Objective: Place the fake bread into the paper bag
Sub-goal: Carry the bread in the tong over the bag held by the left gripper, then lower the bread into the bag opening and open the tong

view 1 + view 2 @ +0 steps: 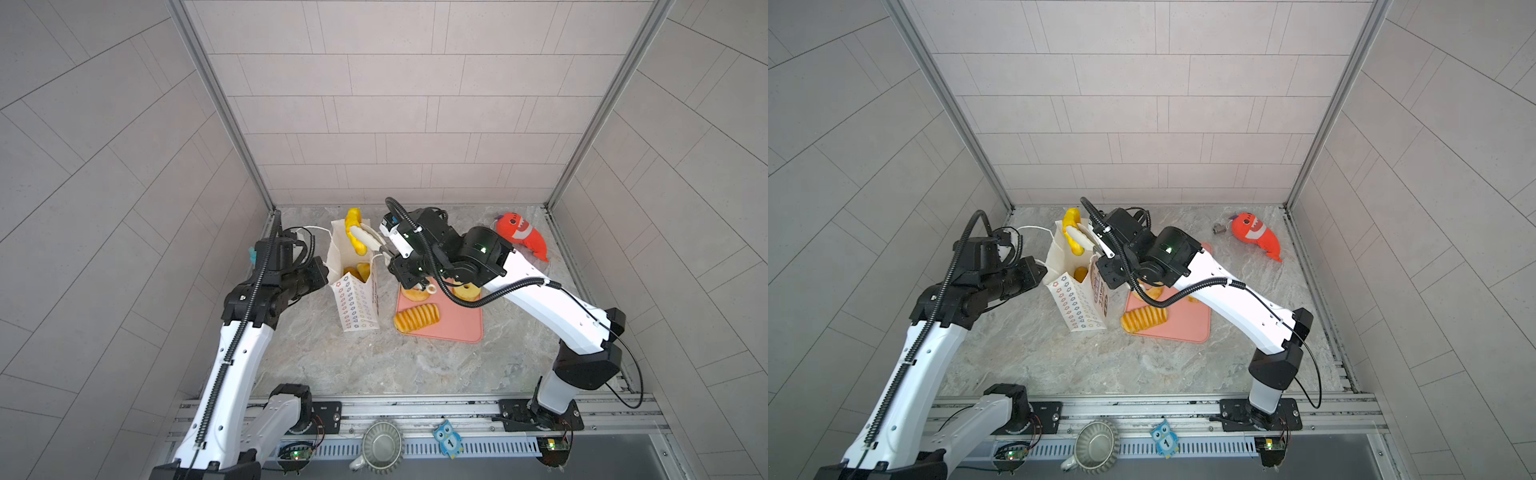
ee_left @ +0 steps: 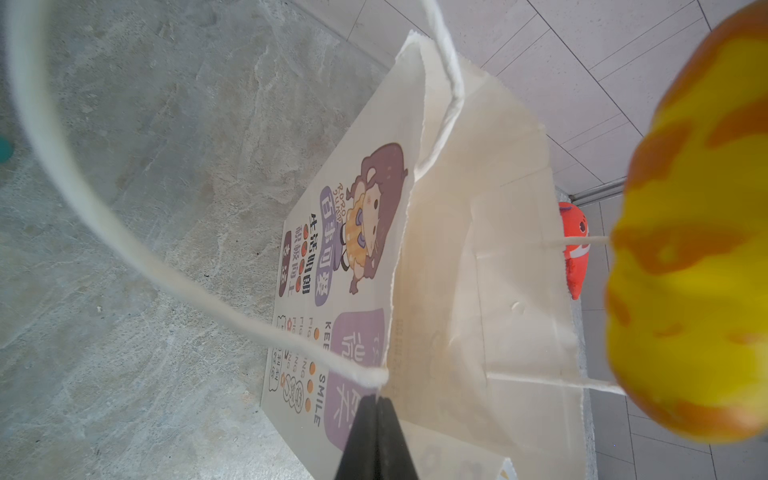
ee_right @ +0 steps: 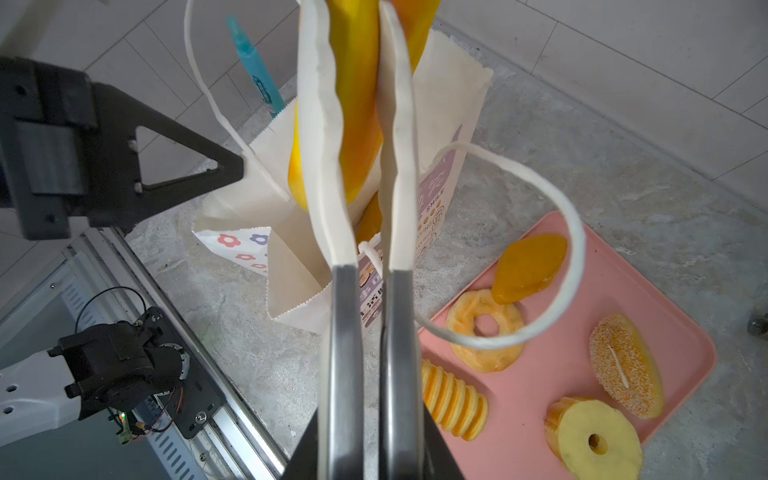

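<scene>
right hand (image 1: pixel 360 233): clamped on long yellow-orange toy loaf (image 1: pixel 352 216), over mouth of tall white paper carrier bag (image 1: pixel 353 307) | left hand (image 2: pixel 376 409): pinching bag rim | done: perhaps two golden pieces (image 1: pixel 359 272) inside (dim) | to go: held loaf, five toy pastries (image 3: pixel 484 328) on pink plastic tray (image 1: pixel 461 328)

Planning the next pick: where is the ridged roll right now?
In both top views the ridged roll lies at the pink tray's front left corner, just right of the paper bag.
</scene>
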`<state>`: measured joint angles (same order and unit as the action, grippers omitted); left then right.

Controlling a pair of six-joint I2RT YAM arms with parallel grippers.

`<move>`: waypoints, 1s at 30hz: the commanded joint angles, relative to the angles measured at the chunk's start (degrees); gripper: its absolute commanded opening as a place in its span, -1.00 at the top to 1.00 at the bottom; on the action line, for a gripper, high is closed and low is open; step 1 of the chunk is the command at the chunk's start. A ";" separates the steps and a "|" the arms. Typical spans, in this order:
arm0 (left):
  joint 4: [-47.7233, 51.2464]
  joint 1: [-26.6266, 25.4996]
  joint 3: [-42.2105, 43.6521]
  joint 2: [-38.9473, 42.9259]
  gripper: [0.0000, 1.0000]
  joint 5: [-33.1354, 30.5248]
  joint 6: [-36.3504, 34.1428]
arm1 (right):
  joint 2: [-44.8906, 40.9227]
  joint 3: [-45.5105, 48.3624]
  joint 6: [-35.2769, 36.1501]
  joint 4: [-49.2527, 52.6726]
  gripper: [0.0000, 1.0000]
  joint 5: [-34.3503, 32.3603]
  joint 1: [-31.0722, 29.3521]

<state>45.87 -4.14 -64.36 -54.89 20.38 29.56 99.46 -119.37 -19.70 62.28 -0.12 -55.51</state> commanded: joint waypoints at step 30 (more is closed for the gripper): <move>1.52 0.35 -0.89 0.98 0.92 -0.25 -0.91 | -1.13 -4.26 1.49 2.01 0.15 -3.91 -0.85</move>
<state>46.19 -4.14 -64.36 -54.63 20.34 29.54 101.60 -121.05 -19.05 63.88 -2.00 -55.96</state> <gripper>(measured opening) 0.060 0.428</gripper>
